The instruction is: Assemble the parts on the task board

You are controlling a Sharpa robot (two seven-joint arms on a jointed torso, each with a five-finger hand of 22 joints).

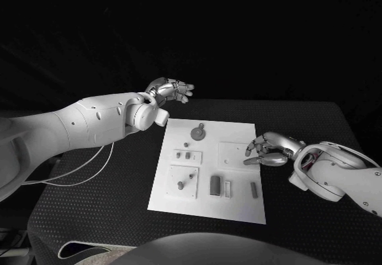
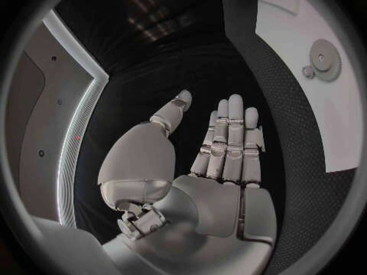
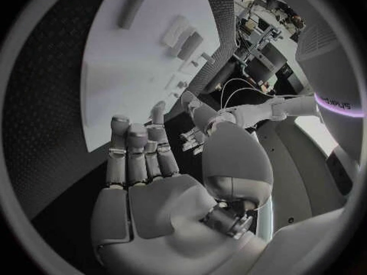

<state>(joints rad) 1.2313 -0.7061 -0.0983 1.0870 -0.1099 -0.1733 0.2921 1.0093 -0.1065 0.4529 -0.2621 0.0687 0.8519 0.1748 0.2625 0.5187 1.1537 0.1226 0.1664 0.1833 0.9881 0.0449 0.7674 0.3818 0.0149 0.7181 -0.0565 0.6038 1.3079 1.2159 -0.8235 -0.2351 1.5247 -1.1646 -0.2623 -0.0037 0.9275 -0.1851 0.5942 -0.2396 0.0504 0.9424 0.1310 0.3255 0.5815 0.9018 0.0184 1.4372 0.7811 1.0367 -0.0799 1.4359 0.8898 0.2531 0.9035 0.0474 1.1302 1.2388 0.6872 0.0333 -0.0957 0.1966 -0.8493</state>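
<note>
You have a black table [image 1: 95,199] with a finely dotted, textured top, and the white task board [image 1: 239,207] lies flat in its middle, long side running away from the robot. Around the table the room is dark.

On the board, a round grey disc part [image 1: 198,132] sits near the far end, and a dark upright block [image 1: 216,185] stands toward the near end beside a paler slotted piece [image 1: 228,189]. A slim dark bar [image 1: 255,190] lies by the board's right edge.

Your left hand [image 1: 169,90] hangs above the table's far edge, off the board, fingers straight and spread, holding nothing. Your right hand [image 1: 270,150] sits at the board's right edge with fingers loosely curled; it seems to hold nothing, though the fingertips are hard to read there.
</note>
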